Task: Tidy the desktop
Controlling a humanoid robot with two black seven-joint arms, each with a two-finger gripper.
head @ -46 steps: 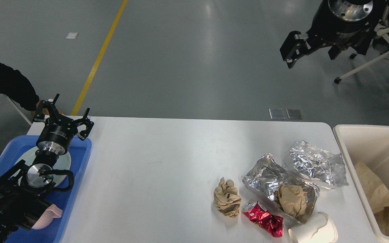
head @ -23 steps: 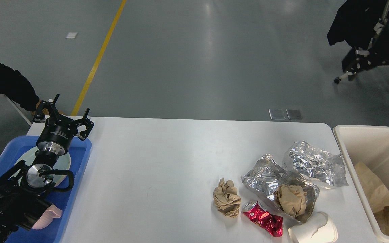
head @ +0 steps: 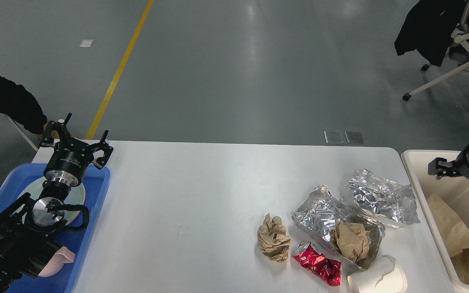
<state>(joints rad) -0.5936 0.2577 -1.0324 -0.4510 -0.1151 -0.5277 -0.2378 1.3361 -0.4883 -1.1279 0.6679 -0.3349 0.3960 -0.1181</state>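
White, smooth rectangular desktop fills the lower half of the head view, litter clustered at its right: crumpled brown paper ball, silver foil wrappers, crinkled red foil wrapper, white paper cup. Cream bin holds only brown paper, so most tidying remains. Left gripper spreads wide over blue tray; right gripper hangs over the bin, jaws unclear.
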